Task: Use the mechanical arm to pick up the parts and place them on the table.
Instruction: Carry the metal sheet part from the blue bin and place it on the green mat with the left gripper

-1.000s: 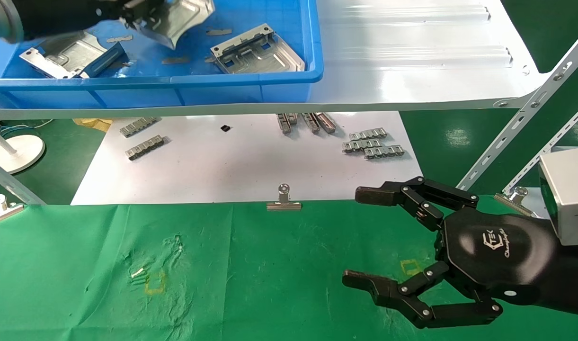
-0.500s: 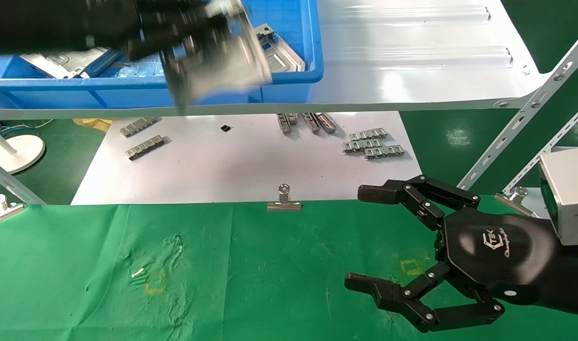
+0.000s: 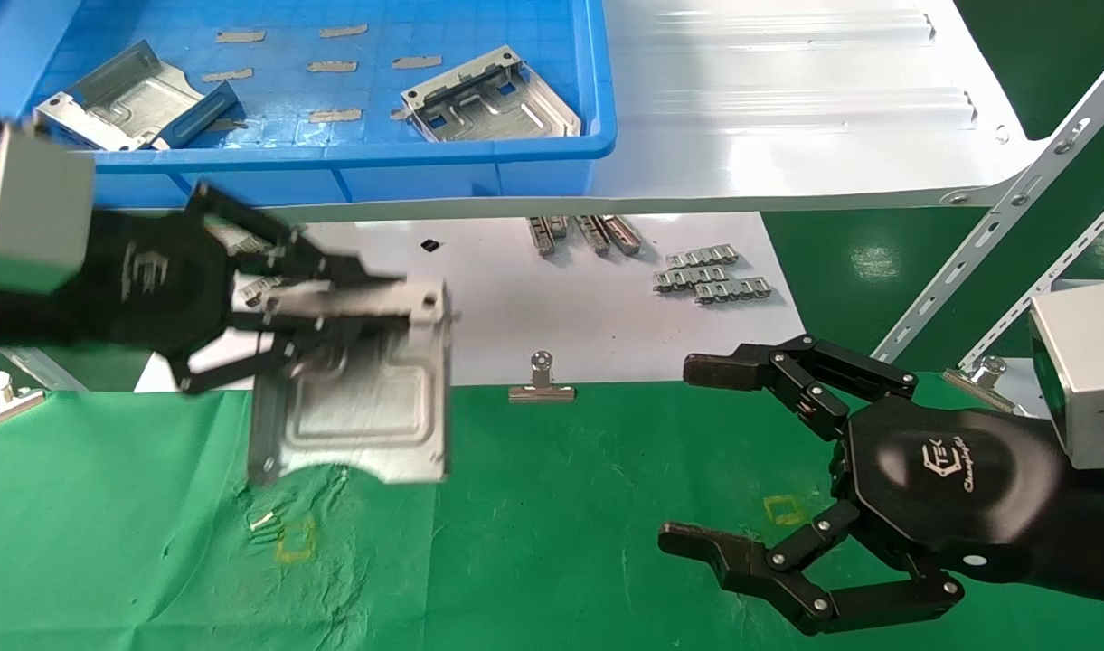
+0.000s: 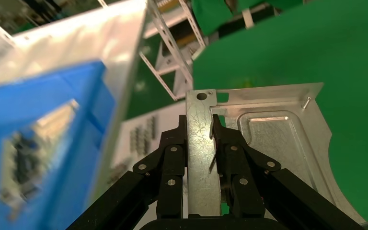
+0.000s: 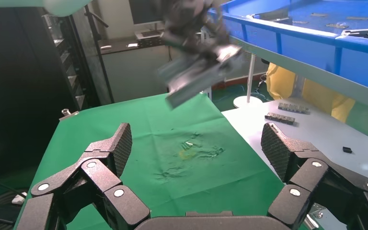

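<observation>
Embossed silver part (image 3: 353, 398) in left jaws (image 3: 334, 312)

A glossy white metal shelf (image 3: 787, 108) on perforated angle struts (image 3: 995, 244) spans the scene above a dark green floor (image 3: 877, 262) (glare spots show); a dark cabinet (image 5: 24, 86) stands behind.

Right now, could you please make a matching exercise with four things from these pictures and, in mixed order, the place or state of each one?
Things:
1. left gripper
2. right gripper
3. binder clip
4. blue bin

Places or states:
A. on the white shelf, with two metal parts inside
B. open, holding nothing, over the green table
C. on the far edge of the green cloth
D. shut on a silver part, above the table

Right pairs: 1-D, 2-B, 3-C, 4-A
</observation>
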Controlling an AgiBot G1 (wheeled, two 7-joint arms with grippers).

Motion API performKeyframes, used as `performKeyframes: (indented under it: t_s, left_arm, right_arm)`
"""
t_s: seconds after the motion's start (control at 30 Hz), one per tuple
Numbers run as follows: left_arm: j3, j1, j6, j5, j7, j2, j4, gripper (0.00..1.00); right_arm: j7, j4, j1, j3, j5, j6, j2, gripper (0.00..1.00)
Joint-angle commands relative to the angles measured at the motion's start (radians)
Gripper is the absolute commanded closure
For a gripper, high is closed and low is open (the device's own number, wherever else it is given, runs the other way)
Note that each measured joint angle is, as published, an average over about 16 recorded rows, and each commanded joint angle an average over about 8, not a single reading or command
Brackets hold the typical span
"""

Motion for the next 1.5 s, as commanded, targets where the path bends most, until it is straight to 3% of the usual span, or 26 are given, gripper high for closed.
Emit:
performKeyframes:
  t_s: [0.03,0.27,0.47,0.53,0.57,0.77,0.83,1.23,1.5]
  left_arm:
    - [0.043,0.031,-0.004,-0.029,0.005,-0.043,-0.054,1.0]
    - [0.124,0.097,-0.018,-0.028,0.144,-0.084,0.086,1.0]
    - [0.166,0.141,-0.018,-0.019,0.238,-0.044,0.262,1.0]
    - [0.182,0.154,-0.018,-0.011,0.277,-0.028,0.299,0.95]
    - [0.19,0.158,-0.021,-0.004,0.298,-0.019,0.314,0.87]
    - [0.237,0.154,-0.067,0.066,0.433,0.038,0.4,0.13]
    - [0.243,0.149,-0.082,0.08,0.467,0.056,0.432,0.0]
    - [0.223,0.147,-0.067,0.052,0.566,0.107,0.578,0.0]
    - [0.186,0.154,-0.008,-0.019,0.499,0.107,0.601,0.0]
  right_arm:
    - [0.0,0.0,0.0,0.0,0.0,0.0,0.0,0.0]
    - [0.0,0.0,0.0,0.0,0.0,0.0,0.0,0.0]
    - [0.0,0.0,0.0,0.0,0.0,0.0,0.0,0.0]
    - [0.0,0.0,0.0,0.0,0.0,0.0,0.0,0.0]
    - [0.0,0.0,0.0,0.0,0.0,0.0,0.0,0.0]
    - [0.0,0.0,0.0,0.0,0.0,0.0,0.0,0.0]
    - [0.0,0.0,0.0,0.0,0.0,0.0,0.0,0.0]
    - [0.0,0.0,0.0,0.0,0.0,0.0,0.0,0.0]
    - [0.0,0.0,0.0,0.0,0.0,0.0,0.0,0.0]
